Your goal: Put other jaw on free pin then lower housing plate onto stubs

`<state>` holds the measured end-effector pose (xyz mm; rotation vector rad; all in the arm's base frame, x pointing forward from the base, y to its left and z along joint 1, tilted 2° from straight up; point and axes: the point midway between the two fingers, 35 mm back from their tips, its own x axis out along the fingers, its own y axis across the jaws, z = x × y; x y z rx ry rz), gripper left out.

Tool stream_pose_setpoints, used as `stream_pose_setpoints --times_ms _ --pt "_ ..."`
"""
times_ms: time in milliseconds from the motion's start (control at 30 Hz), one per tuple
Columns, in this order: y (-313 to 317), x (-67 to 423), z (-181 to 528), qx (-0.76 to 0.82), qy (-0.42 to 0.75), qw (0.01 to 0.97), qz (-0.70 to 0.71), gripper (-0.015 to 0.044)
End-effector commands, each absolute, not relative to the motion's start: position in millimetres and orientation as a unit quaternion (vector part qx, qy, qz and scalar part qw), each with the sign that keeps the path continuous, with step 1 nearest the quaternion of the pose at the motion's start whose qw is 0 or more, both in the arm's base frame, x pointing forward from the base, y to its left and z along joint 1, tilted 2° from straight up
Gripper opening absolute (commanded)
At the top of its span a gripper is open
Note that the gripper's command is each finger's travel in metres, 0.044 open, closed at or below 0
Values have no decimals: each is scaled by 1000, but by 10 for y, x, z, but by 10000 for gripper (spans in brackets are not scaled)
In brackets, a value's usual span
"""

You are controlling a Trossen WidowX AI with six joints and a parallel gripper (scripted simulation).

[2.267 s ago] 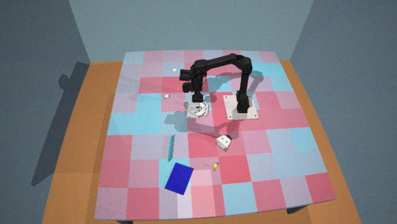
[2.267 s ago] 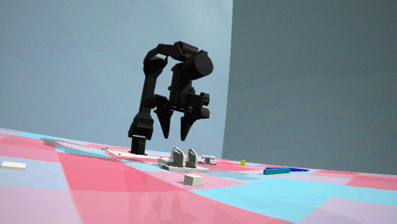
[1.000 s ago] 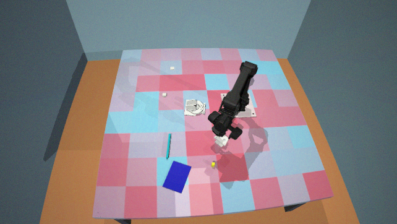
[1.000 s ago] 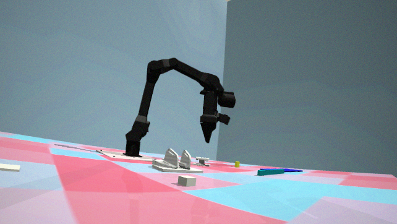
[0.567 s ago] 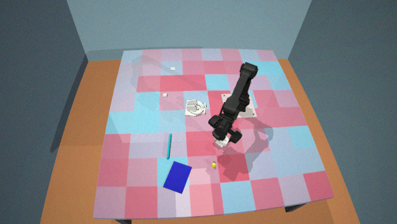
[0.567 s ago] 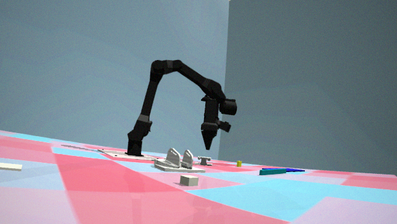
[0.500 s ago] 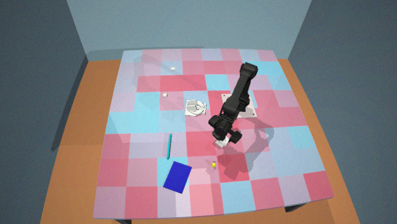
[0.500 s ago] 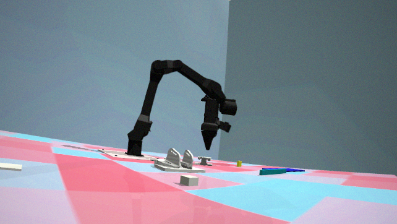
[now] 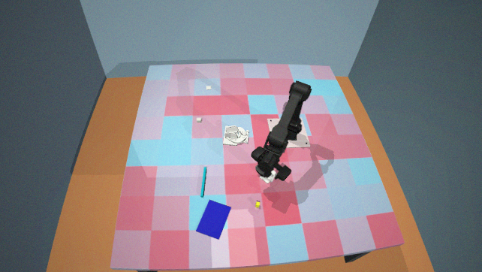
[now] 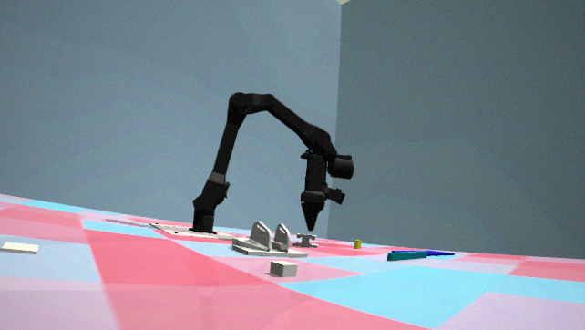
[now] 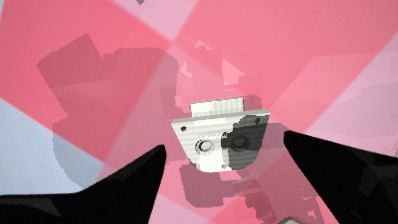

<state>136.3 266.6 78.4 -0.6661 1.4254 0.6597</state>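
The gripper (image 9: pixel 271 174) (image 10: pixel 311 229) (image 11: pixel 223 143) hangs over the housing plate (image 9: pixel 269 177) (image 10: pixel 306 241) (image 11: pixel 216 142), its fingertips pointing down and spread wide with nothing between them. In the wrist view the plate lies between the two fingers from side to side, apart from both; it shows two round bosses, small holes and a ribbed edge, and shadow covers part of its face. The plate stands on the patchwork worktop (image 9: pixel 176 152) (image 10: pixel 191 296) (image 11: pixel 30 75), well apart from the white jaw assembly (image 9: pixel 236 135) (image 10: pixel 269 243), whose two upright parts rise from a flat base. A small yellow piece (image 9: pixel 257 204) (image 10: pixel 357 244) stands beyond the plate from the arm's base, and a teal bar (image 9: pixel 203 182) (image 10: pixel 406 255) lies near a blue panel (image 9: pixel 213 219) (image 10: pixel 441 252).
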Motion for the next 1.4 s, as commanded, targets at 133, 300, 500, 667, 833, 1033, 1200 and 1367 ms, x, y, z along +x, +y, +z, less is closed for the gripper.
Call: stream_pose_setpoints --times_ms 133,300,500,667,833,1033,1200,1367 --pt "2654 1353 737 -293 633 656 289 440" --pt "2657 1357 668 -293 632 656 289 440" --pt "2658 1360 572 -293 633 656 289 440" --pt "2657 1362 493 -293 633 656 289 440" --pt "2655 1363 438 -293 633 656 289 440" --pt "2655 1363 438 -293 633 656 289 440" --pt "2655 1363 438 -293 633 656 289 440" --pt "2655 1363 438 -293 633 656 289 440"
